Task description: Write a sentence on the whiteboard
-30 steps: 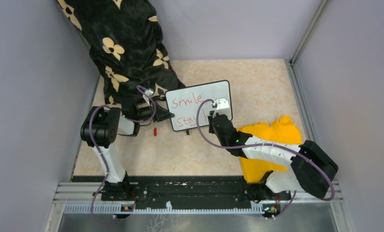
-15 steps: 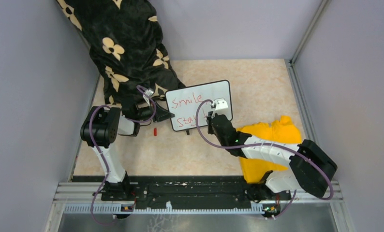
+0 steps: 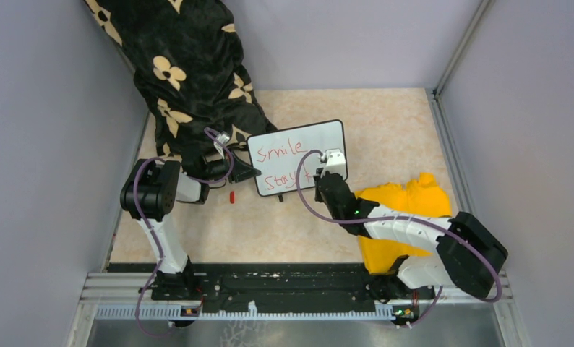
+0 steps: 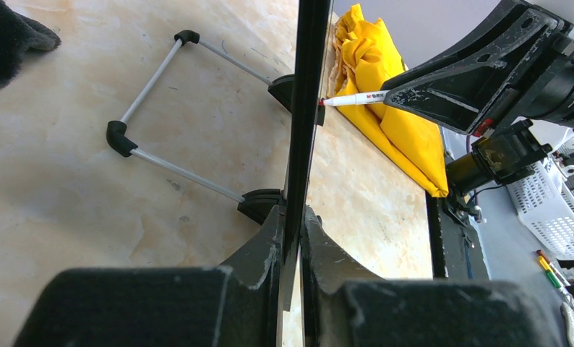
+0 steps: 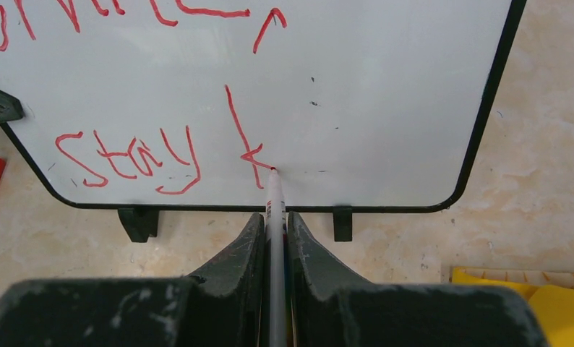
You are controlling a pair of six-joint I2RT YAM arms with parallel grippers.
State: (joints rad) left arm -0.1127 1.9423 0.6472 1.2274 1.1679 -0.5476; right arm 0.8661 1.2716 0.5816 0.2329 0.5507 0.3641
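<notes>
Standing upright on its short black feet near the middle of the desk (image 3: 385, 123), the whiteboard (image 3: 320, 137) has its left edge pinched between the closed fingers of the left end effector (image 4: 291, 224). A wire stand (image 4: 161, 94) props it from behind. The right end effector (image 5: 275, 231) is clamped on a white marker (image 5: 273, 202), whose red tip touches the board's face low down, right of the middle.

A black fabric with cream flowers (image 3: 190, 72) hangs over the far left corner, reaching down to just beside the left arm's wrist. A crumpled yellow cloth (image 3: 407, 199) lies on the desk under the right arm, near the board's lower right corner but apart from it. A small red cap (image 3: 232, 196) lies on the desk just off the board's lower left corner.

The sentence (image 5: 125, 159) in red reads "Smile" on the upper line with a comma-like stroke after it, "Stay" below, then a partly formed letter at the marker tip. Red print on the marker barrel is too small to read
</notes>
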